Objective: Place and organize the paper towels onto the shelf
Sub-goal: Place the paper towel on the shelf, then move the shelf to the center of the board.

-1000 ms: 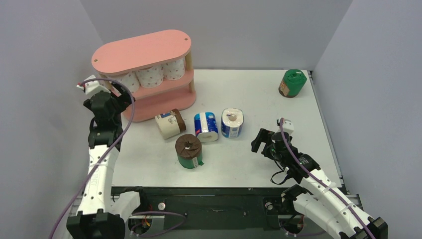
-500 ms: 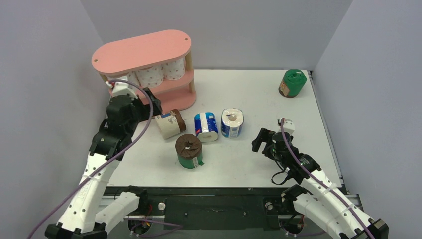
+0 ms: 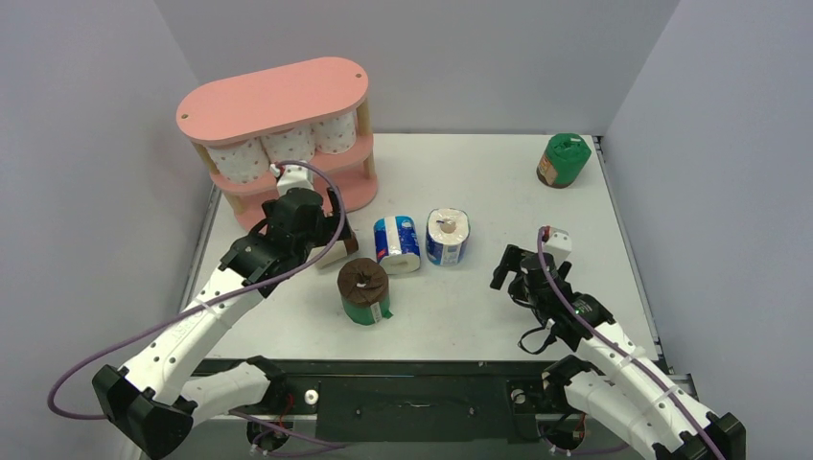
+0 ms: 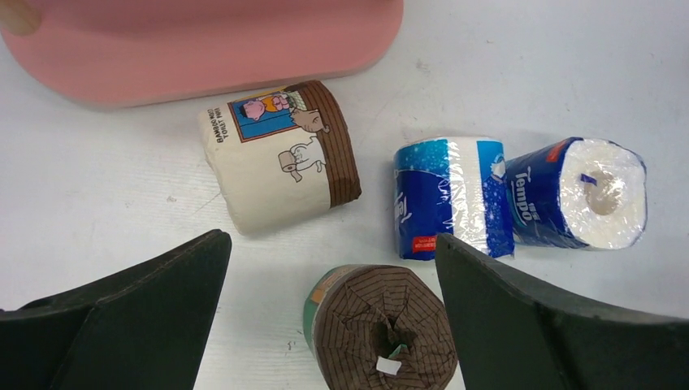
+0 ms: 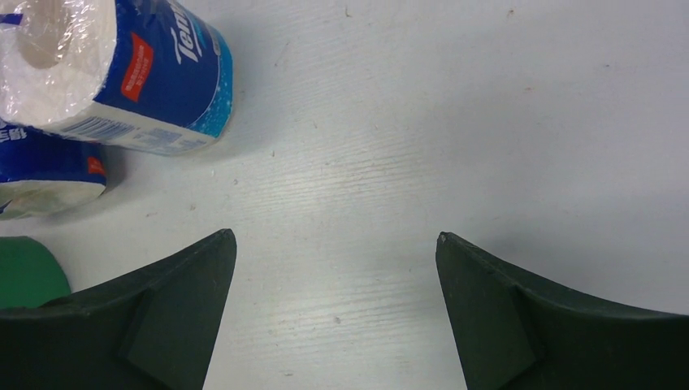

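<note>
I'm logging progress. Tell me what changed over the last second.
The left gripper swung right from the shelf's left end to hover, open and empty, over the beige roll. Unchanged: three dotted rolls on the middle tier, the other table rolls, and the right gripper, open.

A shelf (image 3: 278, 96) stands at the tabletop's (image 3: 479, 316) far left, three rolls (image 3: 288, 146) in a row on its middle board. Before it lies a sideways roll (image 4: 276, 171). To the right of that are a middle roll (image 3: 397, 244) and a right-hand roll (image 3: 448, 236), with an upright roll (image 3: 363, 290) nearer. A corner roll (image 3: 563, 159) sits far right.
</note>
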### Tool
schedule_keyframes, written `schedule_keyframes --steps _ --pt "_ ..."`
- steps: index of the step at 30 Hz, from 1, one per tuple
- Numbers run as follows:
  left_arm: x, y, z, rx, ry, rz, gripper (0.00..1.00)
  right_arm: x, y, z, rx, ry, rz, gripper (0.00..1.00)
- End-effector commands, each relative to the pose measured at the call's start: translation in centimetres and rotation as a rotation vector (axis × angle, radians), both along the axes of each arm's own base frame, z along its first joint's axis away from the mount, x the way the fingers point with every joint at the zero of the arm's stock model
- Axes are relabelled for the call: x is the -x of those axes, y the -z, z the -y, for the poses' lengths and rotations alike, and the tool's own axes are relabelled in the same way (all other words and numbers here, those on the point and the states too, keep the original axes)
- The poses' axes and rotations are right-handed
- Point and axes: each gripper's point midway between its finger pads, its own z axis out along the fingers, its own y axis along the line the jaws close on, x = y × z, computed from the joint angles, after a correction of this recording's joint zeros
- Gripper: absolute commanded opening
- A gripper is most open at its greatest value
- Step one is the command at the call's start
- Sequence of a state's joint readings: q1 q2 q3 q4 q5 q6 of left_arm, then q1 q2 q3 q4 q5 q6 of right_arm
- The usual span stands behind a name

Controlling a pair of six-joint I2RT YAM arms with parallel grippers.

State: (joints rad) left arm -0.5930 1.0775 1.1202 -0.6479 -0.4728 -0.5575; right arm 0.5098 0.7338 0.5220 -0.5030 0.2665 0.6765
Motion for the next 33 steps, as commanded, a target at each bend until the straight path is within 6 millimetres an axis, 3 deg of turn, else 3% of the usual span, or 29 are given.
schedule_keyframes --steps 1,6,10,17,21,25,33 --pt "-0.5 -0.3 -0.8 0.062 -0.098 0.071 0.96 -1.7 -2.4 1.4 0.023 0.109 0.070 0.88" --pt "-0.5 0.5 0.1 0.151 -0.123 0.057 0.96 -3.0 -3.9 1.6 0.000 0.166 0.130 0.88" --pt "0.1 2.2 1.6 0.131 -0.073 -0.053 0.96 -4.2 -4.5 0.8 -0.020 0.159 0.123 0.88" --pt "1.3 5.2 2.7 0.220 -0.078 -0.133 0.96 -7.5 -5.9 -2.2 -0.087 0.082 0.098 0.87" --pt "2.6 4.3 4.8 0.272 0.101 -0.121 0.96 -9.1 -6.8 -4.0 -0.136 0.032 0.100 0.87" --pt "3.1 2.7 5.0 0.273 0.172 -0.084 0.96 -10.5 -7.4 -5.2 -0.145 -0.001 0.095 0.86" --pt "2.0 0.9 1.2 0.343 0.082 -0.059 0.96 -13.1 -11.0 -7.0 -0.189 -0.030 0.179 0.86"
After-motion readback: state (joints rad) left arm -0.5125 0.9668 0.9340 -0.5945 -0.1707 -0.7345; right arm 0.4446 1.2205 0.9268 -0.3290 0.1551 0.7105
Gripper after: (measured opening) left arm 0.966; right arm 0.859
